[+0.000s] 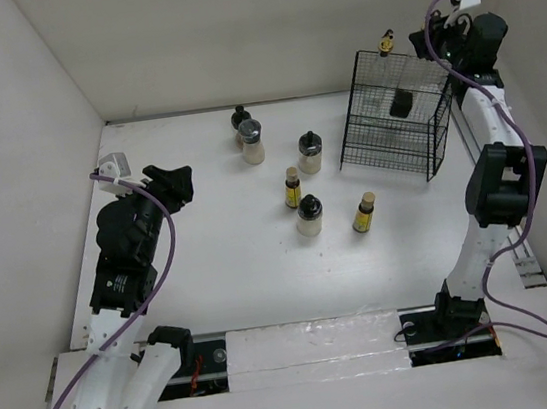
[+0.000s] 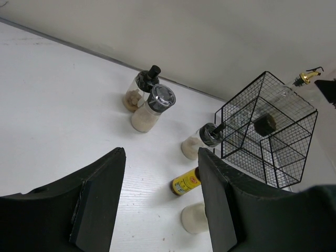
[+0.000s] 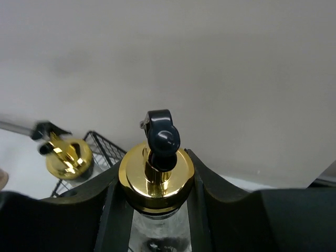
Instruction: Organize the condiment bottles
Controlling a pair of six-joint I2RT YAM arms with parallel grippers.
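1. Condiment bottles [image 1: 308, 215] stand loose on the bench [image 1: 211, 263] to the left of the black wire rack [image 1: 395, 133]. There are six, each upright with its cap up and its long axis vertical.
2. Four of them are squat jars [image 1: 309, 151] with pale contents and dark caps. Two of these stand close together, farthest left of the rack and toward the back wall.
3. The other two are small yellow bottles [image 1: 293, 188] with tan caps. One stands just in front of the rack's near side, and the other is further left of it, between two jars.
4. The right claw [image 3: 156, 210] is closed on a tall glass bottle [image 3: 156, 176], with one finger on each side just under its gold collar. The bottle is upright with its black-tipped pourer pointing up, and it is held high at the rack's far right side.
5. A second gold-topped bottle [image 1: 387, 45] stands upright at the rack's far edge. Whether it is inside the rack or behind it cannot be told.
6. The dark patch seen through the rack is the contents of this second bottle.
7. The left claw [image 2: 157, 205] hovers well to the left of the rack, its jaws apart with nothing between them, pointing toward the jars.
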